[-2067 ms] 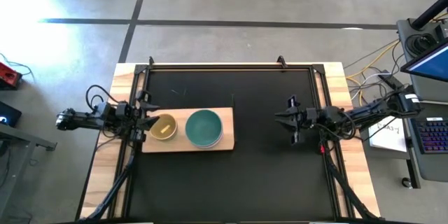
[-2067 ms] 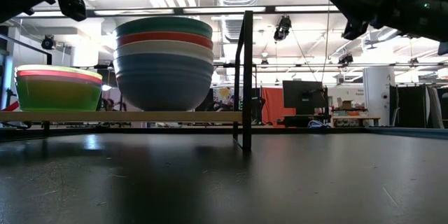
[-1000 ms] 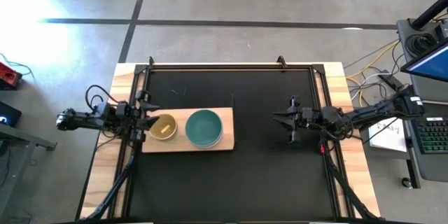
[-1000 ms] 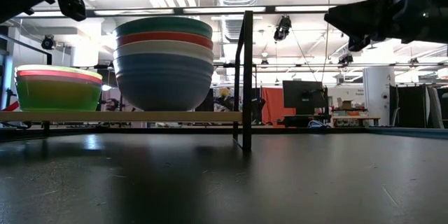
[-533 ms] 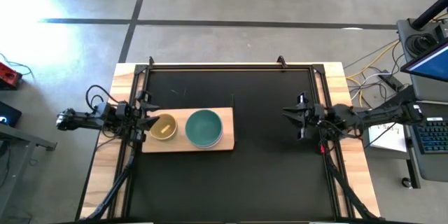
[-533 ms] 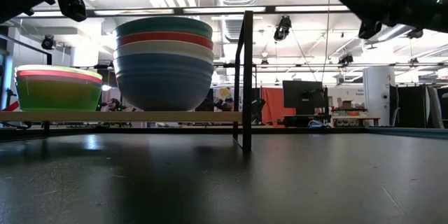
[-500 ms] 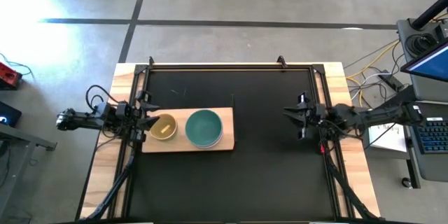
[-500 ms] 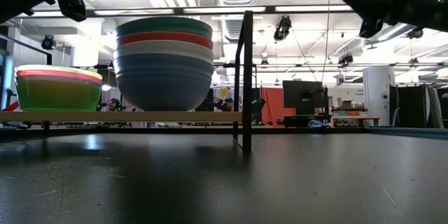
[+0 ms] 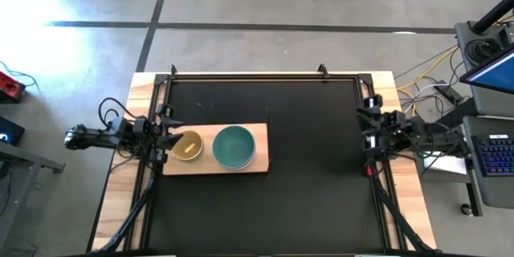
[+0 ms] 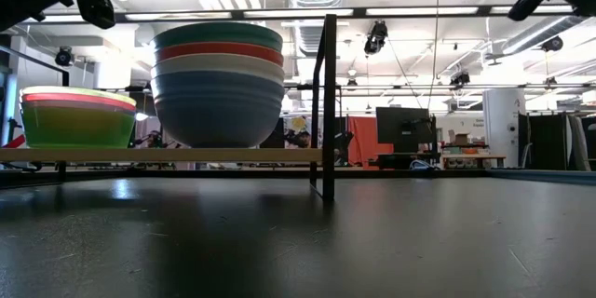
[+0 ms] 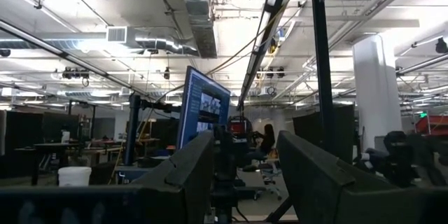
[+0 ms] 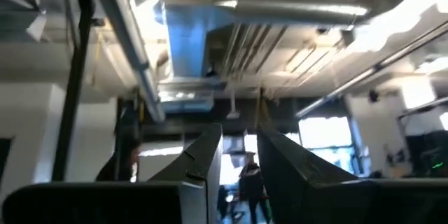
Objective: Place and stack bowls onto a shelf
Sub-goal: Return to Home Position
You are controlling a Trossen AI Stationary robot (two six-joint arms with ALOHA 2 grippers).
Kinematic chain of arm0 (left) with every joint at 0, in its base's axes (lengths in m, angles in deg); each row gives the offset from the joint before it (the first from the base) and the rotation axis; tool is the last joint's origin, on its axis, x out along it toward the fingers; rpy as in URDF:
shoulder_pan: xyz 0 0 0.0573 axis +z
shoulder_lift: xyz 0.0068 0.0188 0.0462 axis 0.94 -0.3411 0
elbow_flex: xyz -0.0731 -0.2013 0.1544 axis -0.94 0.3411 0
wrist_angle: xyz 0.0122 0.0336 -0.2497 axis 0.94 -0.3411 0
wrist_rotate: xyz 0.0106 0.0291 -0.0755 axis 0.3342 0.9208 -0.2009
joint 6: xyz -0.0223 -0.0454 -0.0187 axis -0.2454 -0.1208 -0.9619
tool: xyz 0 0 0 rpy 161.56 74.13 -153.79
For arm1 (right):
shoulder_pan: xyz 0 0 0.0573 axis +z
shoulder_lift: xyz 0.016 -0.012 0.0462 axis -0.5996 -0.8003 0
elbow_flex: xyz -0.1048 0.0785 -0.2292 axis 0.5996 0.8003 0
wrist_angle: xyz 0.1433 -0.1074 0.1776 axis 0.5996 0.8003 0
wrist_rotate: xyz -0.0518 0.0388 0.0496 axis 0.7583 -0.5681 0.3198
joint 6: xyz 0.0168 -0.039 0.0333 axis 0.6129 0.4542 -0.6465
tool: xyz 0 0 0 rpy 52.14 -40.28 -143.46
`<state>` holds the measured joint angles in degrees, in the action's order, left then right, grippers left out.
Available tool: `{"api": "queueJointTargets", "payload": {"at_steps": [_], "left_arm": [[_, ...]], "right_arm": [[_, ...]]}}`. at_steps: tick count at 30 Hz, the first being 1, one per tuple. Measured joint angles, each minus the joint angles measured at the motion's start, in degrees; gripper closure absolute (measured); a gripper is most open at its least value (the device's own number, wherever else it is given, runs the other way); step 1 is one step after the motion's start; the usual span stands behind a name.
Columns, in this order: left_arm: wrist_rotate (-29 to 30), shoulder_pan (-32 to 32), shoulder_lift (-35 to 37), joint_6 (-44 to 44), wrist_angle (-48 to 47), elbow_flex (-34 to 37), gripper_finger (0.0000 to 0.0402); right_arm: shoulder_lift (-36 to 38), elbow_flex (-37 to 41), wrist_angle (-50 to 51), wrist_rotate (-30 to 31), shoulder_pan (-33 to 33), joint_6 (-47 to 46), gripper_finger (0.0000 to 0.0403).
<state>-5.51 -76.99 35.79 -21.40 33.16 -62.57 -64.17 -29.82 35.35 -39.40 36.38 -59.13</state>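
Note:
The light-wood shelf (image 9: 215, 163) lies left of the table's middle and carries two stacks of bowls, each standing on its base. The small stack (image 10: 78, 118) has a yellow bowl (image 9: 188, 146) on top. The larger stack (image 10: 218, 84) has a teal bowl (image 9: 234, 146) on top. My left gripper (image 9: 172, 136) hangs open at the shelf's left end, above the small stack and tilted upward (image 11: 245, 171). My right gripper (image 9: 365, 125) is at the table's right edge, raised and tilted upward. Its fingers stand a narrow gap apart with nothing between them (image 12: 240, 157).
The black tabletop (image 9: 313, 193) stretches bare between the shelf and my right arm. A black frame rail runs around the table, with an upright post (image 10: 328, 102) just behind the shelf's right end. A keyboard and cables (image 9: 496, 157) lie beyond the right edge.
My right gripper has drawn back toward the table's right edge, risen and tipped its fingers upward. The bowls and the shelf have stayed where they were.

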Motion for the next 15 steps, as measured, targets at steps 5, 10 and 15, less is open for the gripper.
{"api": "queueJointTargets", "payload": {"at_steps": [5, 10, 15], "left_arm": [[0.0, 0.0, 0.0, 0.0, 0.0, 0.03, 0.0257], [-0.14, 0.32, 0.0, 0.0, 0.07, 0.59, 0.0257], [-0.15, 2.39, 0.0, -0.06, -0.48, 2.19, 0.0257]], "right_arm": [[3.69, 0.0, 0.02, -0.02, -5.58, 0.06, 0.0316], [3.86, 0.0, 0.08, 0.0, -11.88, 0.08, 0.0312], [3.86, 0.0, 0.49, 0.0, -16.85, 0.06, 0.0316]]}}
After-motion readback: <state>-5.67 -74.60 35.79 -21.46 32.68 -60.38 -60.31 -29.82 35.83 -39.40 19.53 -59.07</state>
